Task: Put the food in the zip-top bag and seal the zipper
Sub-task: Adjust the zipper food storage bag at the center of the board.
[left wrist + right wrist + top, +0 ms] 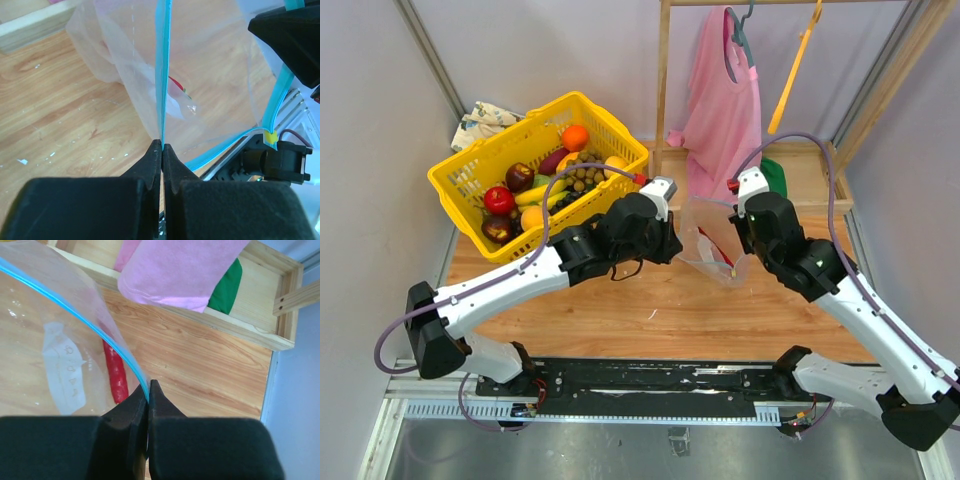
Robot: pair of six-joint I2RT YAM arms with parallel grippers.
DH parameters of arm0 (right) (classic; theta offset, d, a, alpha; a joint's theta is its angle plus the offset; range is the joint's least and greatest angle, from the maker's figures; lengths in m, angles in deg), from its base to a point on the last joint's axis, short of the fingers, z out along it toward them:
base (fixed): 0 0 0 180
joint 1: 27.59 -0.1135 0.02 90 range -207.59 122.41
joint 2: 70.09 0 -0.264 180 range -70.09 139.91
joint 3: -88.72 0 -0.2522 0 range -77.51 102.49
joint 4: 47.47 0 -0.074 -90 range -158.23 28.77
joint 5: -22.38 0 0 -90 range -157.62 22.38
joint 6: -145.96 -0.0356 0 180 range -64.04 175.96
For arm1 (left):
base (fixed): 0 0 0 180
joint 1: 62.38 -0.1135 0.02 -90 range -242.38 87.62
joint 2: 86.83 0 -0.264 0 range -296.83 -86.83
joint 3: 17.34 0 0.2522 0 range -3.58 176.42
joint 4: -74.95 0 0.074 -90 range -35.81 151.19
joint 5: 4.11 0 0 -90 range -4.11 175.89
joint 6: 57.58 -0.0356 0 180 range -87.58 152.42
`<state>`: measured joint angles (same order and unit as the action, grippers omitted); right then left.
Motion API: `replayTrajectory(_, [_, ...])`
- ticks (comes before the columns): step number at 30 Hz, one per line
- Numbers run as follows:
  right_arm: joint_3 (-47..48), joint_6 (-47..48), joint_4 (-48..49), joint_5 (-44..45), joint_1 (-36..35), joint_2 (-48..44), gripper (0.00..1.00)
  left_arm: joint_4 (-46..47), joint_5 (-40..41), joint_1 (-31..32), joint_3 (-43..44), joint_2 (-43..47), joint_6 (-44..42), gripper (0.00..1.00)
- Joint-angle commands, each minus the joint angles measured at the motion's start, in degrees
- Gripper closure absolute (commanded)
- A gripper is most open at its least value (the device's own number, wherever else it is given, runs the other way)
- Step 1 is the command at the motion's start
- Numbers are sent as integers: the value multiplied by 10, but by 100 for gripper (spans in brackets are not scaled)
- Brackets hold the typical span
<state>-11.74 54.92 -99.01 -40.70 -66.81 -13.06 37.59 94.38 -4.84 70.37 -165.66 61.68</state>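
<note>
Most of the food (520, 178) lies in the yellow basket (470, 176) at the counter's (650, 322) left. The left hand (162, 147) is clamped on the zipper (162, 75) of the zip-top bag (710, 245), held up mid-counter with one red chili (115, 376) inside. The right hand (148, 388) pinches the strip's other end, so filling looks barely begun and sealing undone.

Grey walls (360, 150) surround a wooden table (720, 320); pink garment (720, 110) hangs behind.

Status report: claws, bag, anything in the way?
Left claw and right claw shut on zipper, bag held between them. Red chili inside; other food in yellow basket. Pink shirt hangs behind.
</note>
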Motion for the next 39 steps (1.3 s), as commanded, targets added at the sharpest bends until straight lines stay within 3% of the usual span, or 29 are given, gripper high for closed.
replayTrajectory(1, [-14, 1, 36, -46, 7, -9, 99, 44, -31, -2, -13, -8, 16, 100])
replayTrajectory(5, [-27, -10, 53, -84, 7, -3, 99, 72, -25, -3, -29, 3, 19, 98])
replayTrajectory(11, [-35, -16, 61, -98, 6, 16, 99, 102, 3, -3, -55, 34, 22, 88])
replayTrajectory(26, [-26, -13, 58, -112, 6, 21, 99, 89, 72, -26, -40, 95, -37, 40])
replayTrajectory(30, [-22, -11, 54, -105, 6, 19, 99, 74, 86, -53, -27, 107, -58, 35])
replayTrajectory(39, [-19, -4, 50, -89, 7, 14, 99, 41, 152, -139, 1, 127, -129, 11])
